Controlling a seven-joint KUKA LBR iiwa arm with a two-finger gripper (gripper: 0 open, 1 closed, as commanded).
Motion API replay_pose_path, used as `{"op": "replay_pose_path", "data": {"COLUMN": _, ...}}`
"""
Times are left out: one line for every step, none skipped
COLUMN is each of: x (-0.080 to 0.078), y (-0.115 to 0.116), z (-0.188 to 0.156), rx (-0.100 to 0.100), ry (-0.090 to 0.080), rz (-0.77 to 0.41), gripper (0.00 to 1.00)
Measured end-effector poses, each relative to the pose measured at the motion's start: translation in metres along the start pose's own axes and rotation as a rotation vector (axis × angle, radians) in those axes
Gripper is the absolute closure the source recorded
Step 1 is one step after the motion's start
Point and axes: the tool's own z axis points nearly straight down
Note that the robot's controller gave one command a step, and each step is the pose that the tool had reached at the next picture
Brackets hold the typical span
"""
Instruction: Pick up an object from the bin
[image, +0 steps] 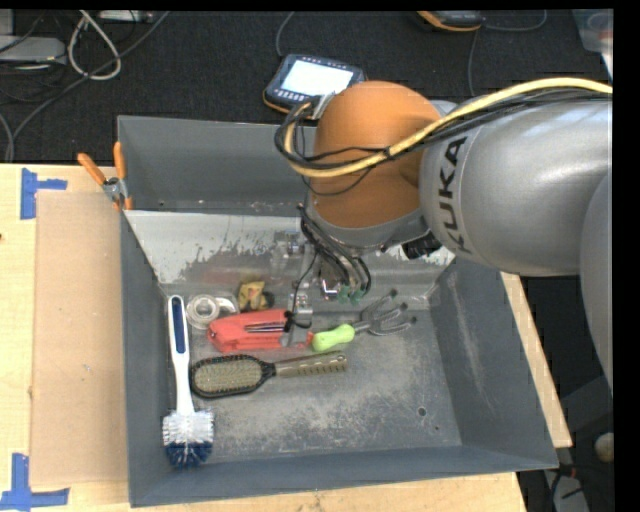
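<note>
- Hand (298, 320) hangs low in the bin (330, 425), approx mid-bin, a bit twd 10 o'clock; arm (520, 190) comes in from 3 o'clock
- Nearest thing: flat red tool (248, 329) w/ a dark strip along its top; it lies at 9 o'clock of the hand, its 3 o'clock end under or touching the hand, can't tell which
- Long axis of red tool runs approx 9-to-3 o'clock, so the hand is at one end, not over the middle
- Hand state: can't tell how far open, nor whether it has hold of anything; wrist parts hide it
- Green handle (333, 337) just beside the hand at 4 o'clock, at or nearly at the red tool's end
- Hairbrush (235, 376) at 7 o'clock of the hand, approx parallel to red tool, close by it
- Judgement: if red tool is the target, the grasp should close across its short axis, 12-to-6; neighbours at 4 and 7 o'clock leave little room and may get nudged
- Blue-white dish brush (180, 380) and tape roll (210, 309) lie farther twd 9 o'clock, apart from the hand
</note>
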Motion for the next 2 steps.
{"op": "replay_pose_path", "data": {"x": 0.0000, "y": 0.0000, "z": 0.0000, "rx": 0.000, "ry": 0.000, "rz": 0.000, "gripper": 1.00}}
{"op": "replay_pose_path", "data": {"x": 0.0000, "y": 0.0000, "z": 0.0000, "rx": 0.000, "ry": 0.000, "rz": 0.000, "gripper": 1.00}}
